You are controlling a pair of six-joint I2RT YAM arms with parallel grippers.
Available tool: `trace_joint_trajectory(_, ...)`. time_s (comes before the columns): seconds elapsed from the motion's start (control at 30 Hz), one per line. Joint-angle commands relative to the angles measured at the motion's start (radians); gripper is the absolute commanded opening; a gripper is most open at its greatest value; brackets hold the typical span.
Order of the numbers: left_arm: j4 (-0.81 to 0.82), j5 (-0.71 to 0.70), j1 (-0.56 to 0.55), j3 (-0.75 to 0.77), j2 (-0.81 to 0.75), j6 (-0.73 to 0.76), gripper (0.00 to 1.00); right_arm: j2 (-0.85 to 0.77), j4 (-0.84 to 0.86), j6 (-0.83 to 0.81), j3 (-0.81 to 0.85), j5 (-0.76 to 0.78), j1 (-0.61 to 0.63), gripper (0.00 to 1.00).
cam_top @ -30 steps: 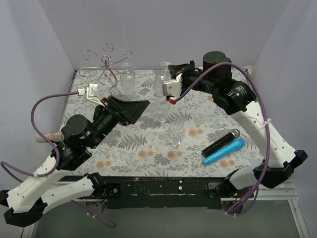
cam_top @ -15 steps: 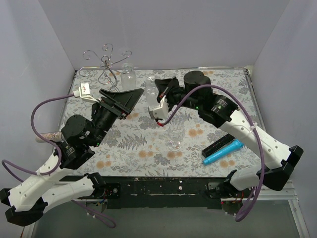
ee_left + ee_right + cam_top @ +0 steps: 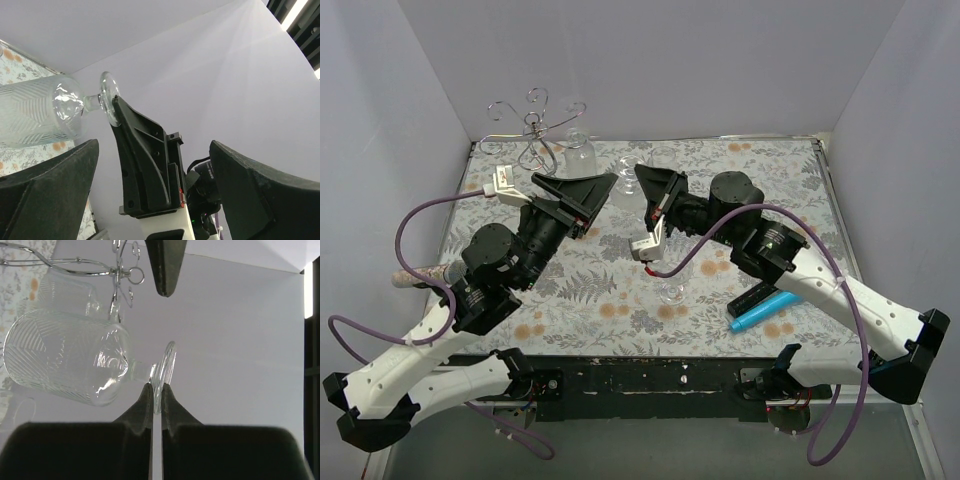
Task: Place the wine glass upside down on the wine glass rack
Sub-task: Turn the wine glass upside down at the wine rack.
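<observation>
Pinching the wine glass (image 3: 70, 360) by its foot in my closed right pincer (image 3: 155, 390), I hold it upside down near the wine glass rack (image 3: 533, 128); my left pincer (image 3: 578, 188) gapes wide beside its foot.

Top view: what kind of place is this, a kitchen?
Probably a robot test booth, not a kitchen: plain walls box in a table, with a left arm and right arm bolted at its edge.

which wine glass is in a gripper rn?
The wine glass upside down in mid-air, foot pinched in the right gripper. The back glass by the rack and the front glass have no gripper on them.
</observation>
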Motion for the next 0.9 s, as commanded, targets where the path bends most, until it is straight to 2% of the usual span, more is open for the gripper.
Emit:
trace_joint_trajectory(0.0, -0.029, 0.008, 0.027, 0.012, 0.004, -0.068, 0.91, -0.05, 0.254, -0.039, -0.025, 0.014, 0.006, 0.01)
trace_joint_trajectory(0.2, -0.02, 0.146, 0.122, 0.021, 0.049, -0.149, 0.81, -0.072, 0.279, -0.065, -0.065, 0.005, 0.012, 0.01)
trace_joint_trajectory(0.43, -0.051, 0.301, 0.207, 0.053, 0.122, -0.2, 0.73, -0.08, 0.287, -0.098, -0.093, 0.003, 0.017, 0.01)
trace_joint_trajectory(0.63, -0.06, 0.304, 0.21, 0.056, 0.136, -0.189, 0.61, -0.081, 0.287, -0.12, -0.12, 0.0, 0.019, 0.01)
trace_joint_trajectory(0.8, -0.069, 0.315, 0.21, 0.055, 0.148, -0.186, 0.43, -0.075, 0.285, -0.126, -0.12, -0.003, 0.02, 0.01)
trace_joint_trajectory(0.87, -0.084, 0.316, 0.213, 0.058, 0.156, -0.189, 0.4, -0.072, 0.287, -0.128, -0.122, -0.003, 0.022, 0.01)
